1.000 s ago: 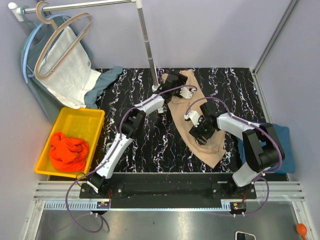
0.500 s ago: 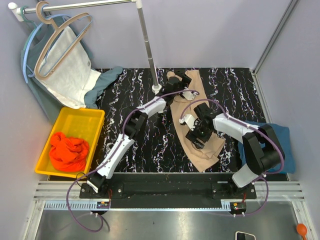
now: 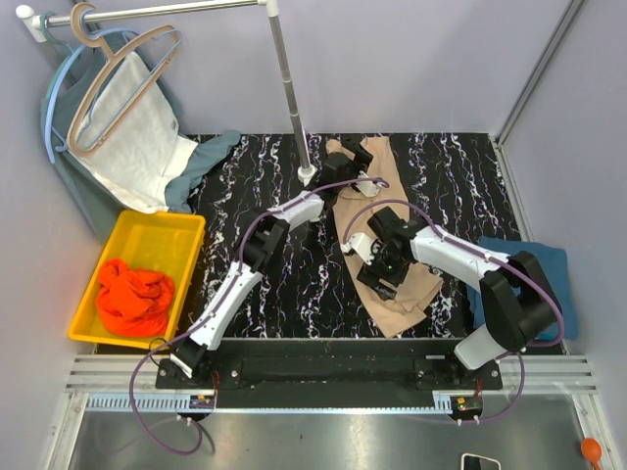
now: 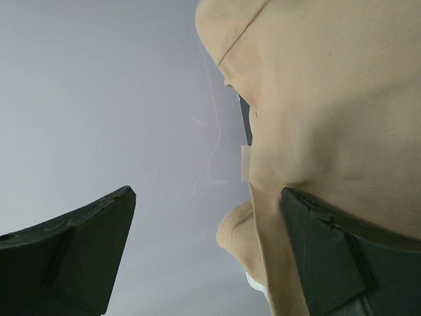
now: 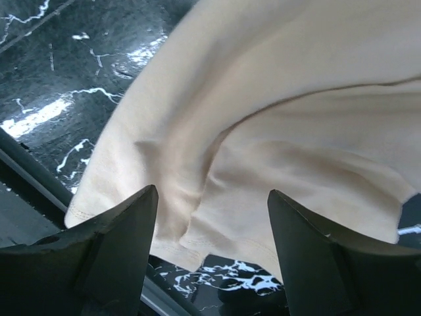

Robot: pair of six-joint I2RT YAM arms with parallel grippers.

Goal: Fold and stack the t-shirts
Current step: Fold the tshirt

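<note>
The beige-tan t-shirt [image 3: 404, 299] lies as a long crumpled strip on the black marble table [image 3: 245, 166], running from the far edge toward the near right. My left gripper [image 3: 358, 157] is at its far end; in the left wrist view [image 4: 207, 191] its jaws stand wide open, with beige cloth [image 4: 329, 99] draped against the right finger. My right gripper [image 3: 384, 269] hovers open over the shirt's near part [image 5: 276, 85], and its fingertips [image 5: 212, 191] hold nothing. The orange-red t-shirt [image 3: 132, 294] lies bunched in a yellow bin. The teal-blue t-shirt [image 3: 554, 279] lies at the table's right edge.
The yellow bin [image 3: 157, 220] stands left of the table. A rack pole [image 3: 291, 88] rises from the table's far middle. A hanger with a white cloth [image 3: 137, 127] and a grey-green garment [image 3: 201, 157] hang at the far left. Walls close the back and right.
The beige shirt's near end has shifted left. My right gripper moved left and nearer. My left gripper barely moved.
</note>
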